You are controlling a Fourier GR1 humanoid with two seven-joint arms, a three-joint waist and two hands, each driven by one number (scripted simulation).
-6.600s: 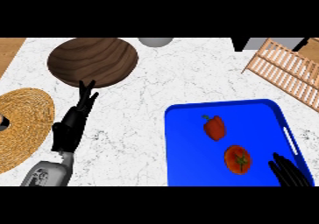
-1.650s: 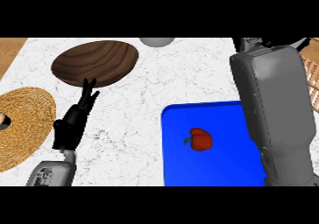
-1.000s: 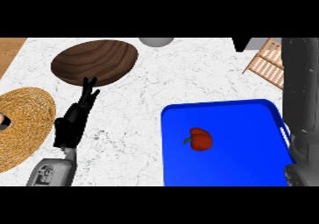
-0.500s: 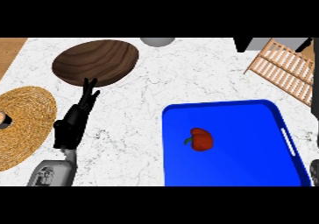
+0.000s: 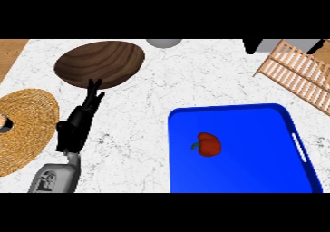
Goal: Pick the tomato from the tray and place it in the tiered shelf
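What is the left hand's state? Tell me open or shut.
Open. The left hand shows at the view's left with its fingers straight, pointing up toward the wooden bowl, curled round nothing.

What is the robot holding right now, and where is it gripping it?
Nothing that shows. The left hand rests open on the counter; the right hand is out of view.

I see a bright blue tray (image 5: 261, 176) holding a red item (image 5: 208, 144), on my white grey-veined marble counter (image 5: 194, 77), beside a dark wood-grained plate (image 5: 99, 63) and golden woven mat (image 5: 24, 131).
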